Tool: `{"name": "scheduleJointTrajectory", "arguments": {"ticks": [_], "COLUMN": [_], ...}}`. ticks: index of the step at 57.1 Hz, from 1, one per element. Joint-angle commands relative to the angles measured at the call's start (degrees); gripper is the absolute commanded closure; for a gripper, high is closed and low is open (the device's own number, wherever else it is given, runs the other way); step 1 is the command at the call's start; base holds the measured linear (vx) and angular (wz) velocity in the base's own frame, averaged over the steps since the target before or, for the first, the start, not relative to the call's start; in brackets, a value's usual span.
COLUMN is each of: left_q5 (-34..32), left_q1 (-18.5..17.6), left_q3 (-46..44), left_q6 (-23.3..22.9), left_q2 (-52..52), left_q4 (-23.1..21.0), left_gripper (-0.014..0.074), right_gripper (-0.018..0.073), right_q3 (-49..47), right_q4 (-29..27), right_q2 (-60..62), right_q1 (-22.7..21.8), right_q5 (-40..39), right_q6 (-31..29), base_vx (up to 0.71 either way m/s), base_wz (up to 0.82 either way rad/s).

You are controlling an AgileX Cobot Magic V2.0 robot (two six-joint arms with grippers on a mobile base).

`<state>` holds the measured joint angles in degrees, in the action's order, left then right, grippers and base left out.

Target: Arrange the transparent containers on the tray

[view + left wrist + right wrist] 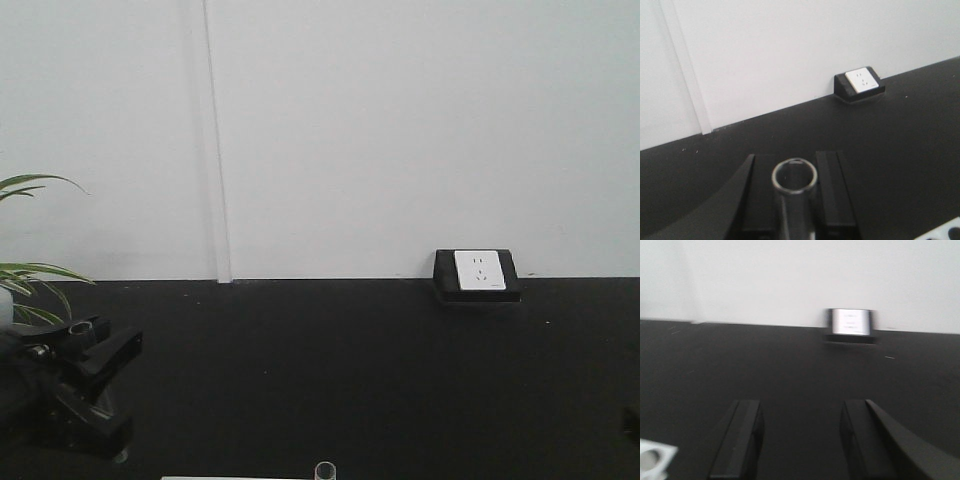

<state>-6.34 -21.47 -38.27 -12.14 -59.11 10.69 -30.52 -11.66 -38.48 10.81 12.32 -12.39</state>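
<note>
My left black two-fingered gripper is clamped on a clear glass test tube. Its flat black fingers press against both sides, and the tube's open rim sits near my fingertips. In the front view this gripper sits low at the left edge, angled inward. My right black gripper points level and straight ahead, its two dark fingers parallel and the jaws spread wide.

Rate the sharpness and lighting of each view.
Right wrist view: motion-blurred, with the wall socket smeared sideways. Left wrist view: mildly soft, though the test tube rim reads clearly. Front view: sharp and evenly lit, with no glare on the black table.
</note>
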Motion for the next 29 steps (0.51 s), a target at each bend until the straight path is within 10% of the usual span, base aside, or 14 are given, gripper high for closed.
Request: {"name": "scheduleJointTrajectory", "arguments": {"ticks": [1,15,29], "left_q5": [-0.90,0.53,0.60], "left_q1": [-0.39,-0.39,-0.39], "left_q3": [-2.05,-2.05,-2.05], "left_q6": [-0.26,-0.26,-0.26], "left_q2": [1.91,2.07,2.07], "left_q4": [-0.67,-0.67,-0.67], "left_gripper": [0.0420,0.0420,0.0420], "right_gripper": [0.0132,0.0132,0.0132], "right_q3": [-1.87,0.95,8.77], "right_q4": [-8.31,-17.23,-14.17], "right_q2": [-3.95,-16.11,-22.68], "right_q1": [6.31,23.23,35.87], "right_q5": [-7.66,-26.62,-40.25], "right_q6": [-8.98,-14.73,-11.81], "base_vx": [0.00,0.00,0.00], "base_wz": [0.00,0.00,0.00]}}
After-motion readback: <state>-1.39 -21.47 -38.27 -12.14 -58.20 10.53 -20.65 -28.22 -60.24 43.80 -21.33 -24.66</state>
